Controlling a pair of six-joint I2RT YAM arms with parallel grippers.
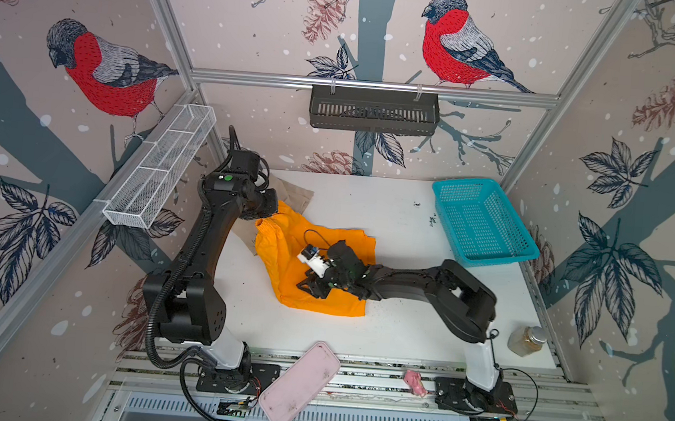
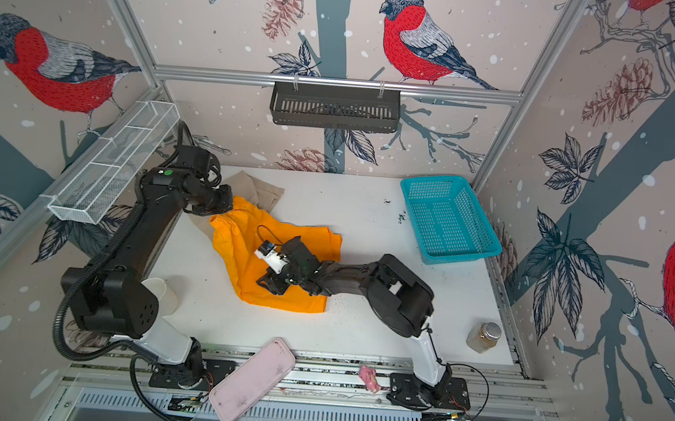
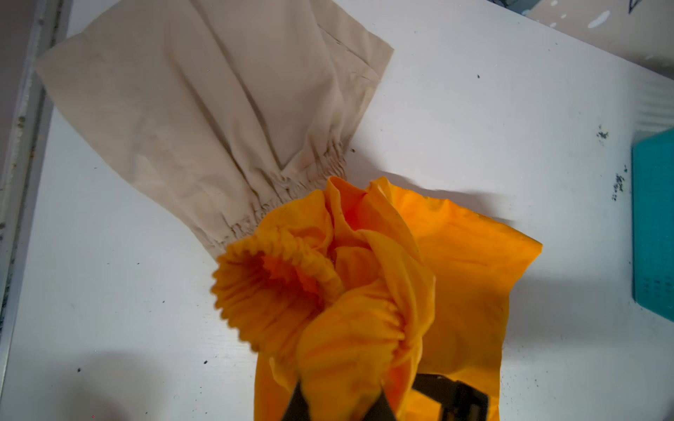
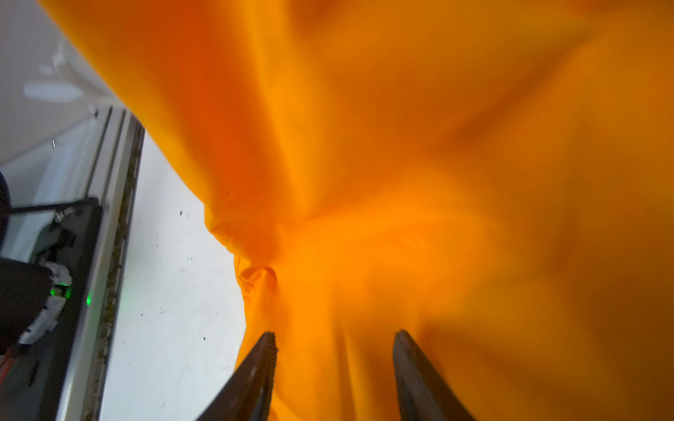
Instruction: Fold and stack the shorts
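Note:
The bright orange shorts [image 1: 319, 301] [image 2: 278, 298] lie crumpled mid-table in both top views. My left gripper [image 1: 268, 214] [image 3: 341, 397] is shut on their gathered waistband [image 3: 277, 277] and holds that end bunched up. The beige shorts [image 1: 297, 195] [image 3: 204, 109] lie flat at the back left, their waistband partly under the orange cloth. My right gripper [image 1: 308, 288] [image 4: 333, 333] stands open low over the orange shorts [image 4: 401, 145], near their front left edge, jaws apart with cloth under them.
A teal mesh basket [image 1: 480, 224] stands at the back right. A glass jar [image 1: 526, 340] is at the front right, and a white cup [image 2: 162, 292] by the left arm's base. A pink tray [image 1: 297, 383] and a pink scrap [image 1: 414, 383] lie on the front rail.

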